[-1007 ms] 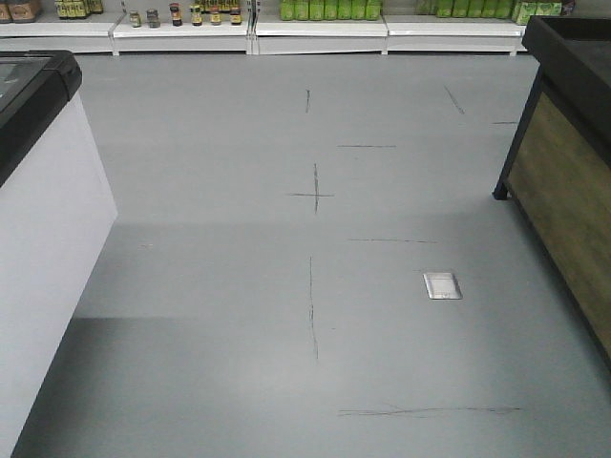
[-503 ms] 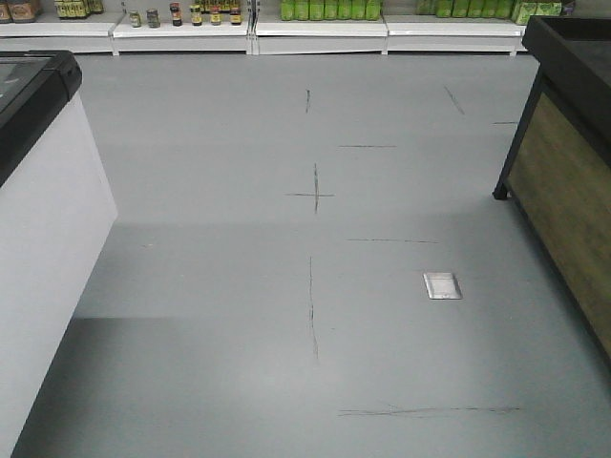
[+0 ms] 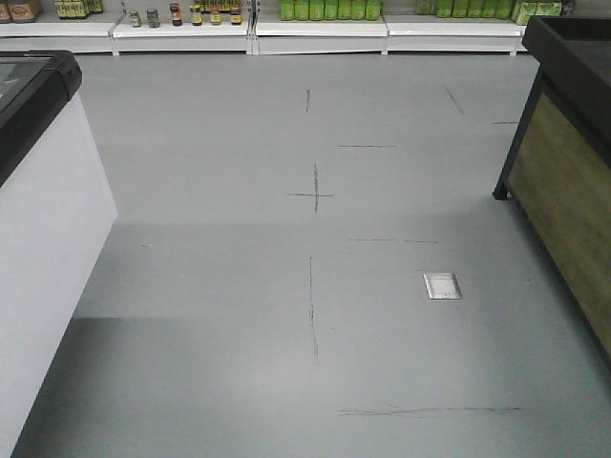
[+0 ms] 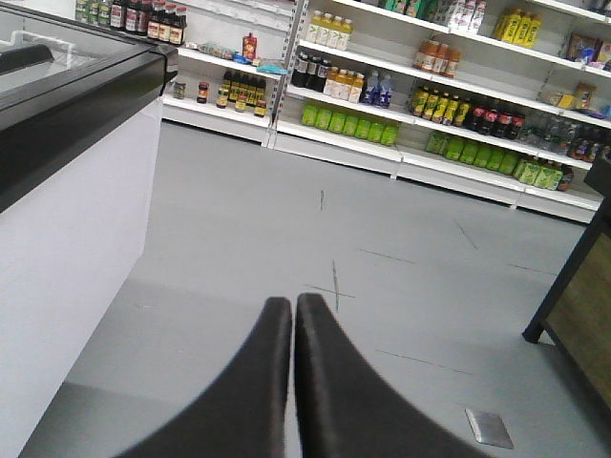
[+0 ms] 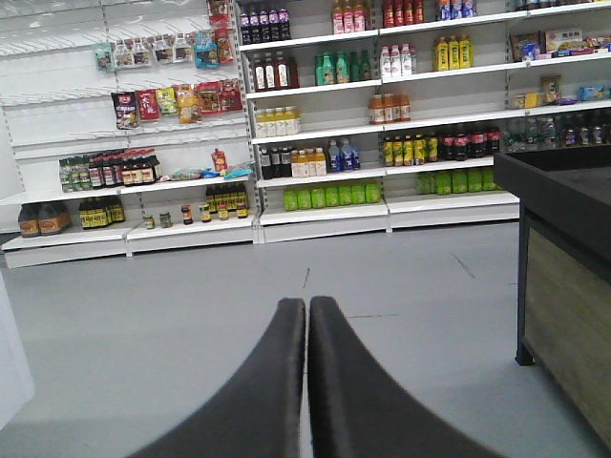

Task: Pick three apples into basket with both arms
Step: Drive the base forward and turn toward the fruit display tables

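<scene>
Across the front-facing view: grey floor [image 3: 191, 315] with thin dark scuff lines and a drawn cross [image 3: 315, 195] at centre. Small metal floor plate [image 3: 442, 285] right of centre. White chest freezer [image 3: 48, 248] with black rim, left edge of the frame. Wood-panelled counter [image 3: 573, 191] on a black frame, right edge. White shelf [image 3: 320, 33] along the top edge, carrying green bottles [image 3: 329, 10] and small jars [image 3: 181, 14].

Left wrist view: left hand [image 4: 293, 303], lower centre, two black fingers pressed together along their length, nothing between them, held above the floor. Chest freezer at left, stocked shelving [image 4: 430, 105] across the top, counter leg at the right edge, floor plate at lower right.

Right wrist view: right hand [image 5: 306, 303], lower centre, black fingers likewise closed on each other, empty. Shelving fills the upper frame; hanging snack packets [image 5: 172, 100] upper left; counter at right.

Apples and basket: outside all three views.
</scene>
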